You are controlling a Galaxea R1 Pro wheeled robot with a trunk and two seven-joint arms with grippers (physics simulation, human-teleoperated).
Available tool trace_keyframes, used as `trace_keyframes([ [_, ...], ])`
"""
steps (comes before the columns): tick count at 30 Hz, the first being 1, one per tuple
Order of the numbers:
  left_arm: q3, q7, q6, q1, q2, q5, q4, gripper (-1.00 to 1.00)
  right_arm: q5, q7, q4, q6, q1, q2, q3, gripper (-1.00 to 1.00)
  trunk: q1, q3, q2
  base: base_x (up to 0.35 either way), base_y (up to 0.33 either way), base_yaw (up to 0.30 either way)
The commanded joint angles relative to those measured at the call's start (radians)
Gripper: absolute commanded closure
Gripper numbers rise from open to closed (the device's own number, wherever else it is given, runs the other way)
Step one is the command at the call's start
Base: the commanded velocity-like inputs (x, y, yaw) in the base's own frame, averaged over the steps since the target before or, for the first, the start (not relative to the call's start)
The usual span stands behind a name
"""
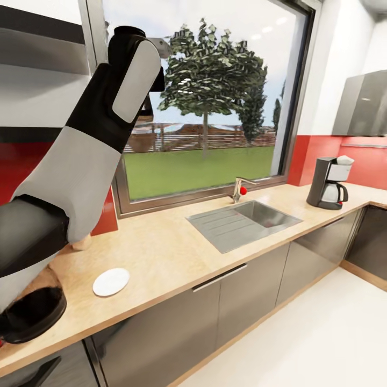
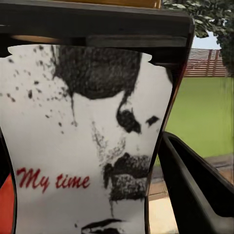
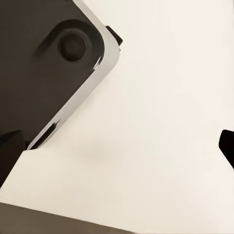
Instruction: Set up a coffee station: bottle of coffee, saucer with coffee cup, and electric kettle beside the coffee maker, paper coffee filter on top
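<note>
Left tool [image 2: 97, 195] raised near the window on the left arm [image 1: 80, 161], set about the jar of coffee [image 2: 83, 122]: one dark finger [image 2: 195, 190] close along the jar's side, the other barely seen at the opposite side. Cannot tell whether clamped or merely flanking. Right tool [image 3: 117, 151] spread wide, a dark tip at each side, nothing between, over pale floor beside the robot's dark base [image 3: 44, 63].

Jar cut off by the frame. Pale label with an inked face and red words "My time", a strip of yellow lid above.

Bench [image 1: 161, 242] long, light wood, with a sink [image 1: 242, 220] in the middle. Coffee maker [image 1: 328, 183] near the far right corner, upright. Dark round object [image 1: 32, 314] at the near left edge, partly hidden by the arm, hard to identify. Saucer [image 1: 110, 281] bare, just beside it near the front edge.
</note>
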Motion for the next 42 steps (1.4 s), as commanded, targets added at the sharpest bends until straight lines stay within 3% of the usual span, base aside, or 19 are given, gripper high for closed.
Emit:
trace_keyframes([
  [1, -0.002, 0.008, 0.004, -0.001, 0.000, 0.005, 0.000, 1.00, 0.005, 0.002, 0.003, -0.003, -0.002, -0.001, -0.008, -1.00, 0.000, -0.001, -0.001, 0.035, -0.036, -0.256],
  [11, -0.002, -0.010, 0.003, 0.000, 0.000, 0.005, -0.001, 1.00, 0.005, 0.002, 0.003, -0.005, -0.002, -0.001, -0.008, -1.00, 0.000, 0.004, -0.001, 0.011, -0.011, -0.268],
  [12, -0.002, -0.066, 0.003, 0.000, 0.000, 0.005, -0.001, 1.00, 0.005, 0.002, 0.003, -0.005, -0.002, -0.002, -0.009, -1.00, 0.000, 0.004, -0.001, 0.001, -0.001, -0.273],
  [17, -0.003, -0.179, 0.002, 0.002, 0.000, 0.005, -0.002, 1.00, 0.005, 0.002, 0.003, -0.005, -0.002, -0.002, -0.009, -1.00, 0.000, 0.006, -0.001, 0.000, 0.000, -0.273],
  [18, -0.003, -0.228, 0.002, 0.002, 0.000, 0.005, -0.003, 1.00, 0.005, 0.002, 0.003, -0.005, -0.002, -0.002, -0.009, -1.00, 0.000, 0.007, -0.001, 0.000, 0.000, -0.273],
  [19, -0.005, -0.365, -0.051, 0.010, 0.000, 0.006, -0.009, 1.00, 0.005, 0.002, 0.003, -0.005, -0.002, -0.002, -0.008, -1.00, 0.000, 0.007, -0.001, 0.000, 0.000, -0.273],
  [20, -0.006, -0.379, -0.066, 0.014, 0.000, 0.006, -0.010, 1.00, 0.005, 0.002, 0.003, -0.005, -0.002, -0.002, -0.008, -1.00, 0.000, 0.008, -0.001, 0.000, 0.000, -0.273],
  [22, -0.010, -0.414, -0.112, 0.049, 0.000, 0.007, -0.027, 1.00, 0.005, 0.002, 0.003, -0.005, -0.002, -0.002, -0.008, -1.00, 0.000, 0.009, -0.001, 0.000, 0.000, -0.273],
  [25, -0.012, -0.432, -0.140, 0.146, 0.000, 0.007, -0.126, 1.00, 0.005, 0.002, 0.003, -0.005, -0.002, -0.002, -0.007, -1.00, 0.000, 0.010, -0.001, 0.000, 0.000, -0.273],
  [26, -0.025, -0.436, -0.153, 0.225, 0.000, 0.007, -0.182, 1.00, 0.005, 0.002, 0.003, -0.005, -0.002, -0.002, -0.007, -1.00, 0.000, 0.011, -0.001, 0.000, 0.000, -0.273],
  [30, -0.158, -0.436, -0.256, 0.367, 0.000, 0.007, -0.247, 1.00, 0.005, 0.002, 0.003, -0.005, -0.002, -0.002, -0.007, -1.00, 0.000, 0.013, -0.001, 0.000, 0.000, -0.273],
  [35, -0.180, -0.436, -0.285, 0.449, 0.000, 0.007, -0.254, 1.00, 0.005, 0.002, 0.003, -0.005, -0.002, -0.001, -0.007, -1.00, 0.000, 0.015, -0.001, 0.000, 0.000, -0.260],
  [42, -0.183, -0.435, -0.322, 0.493, 0.000, 0.006, -0.251, 1.00, 0.008, 0.002, 0.003, -0.002, -0.002, -0.001, -0.002, -1.00, 0.000, 0.016, -0.001, 0.120, -0.050, -0.071],
])
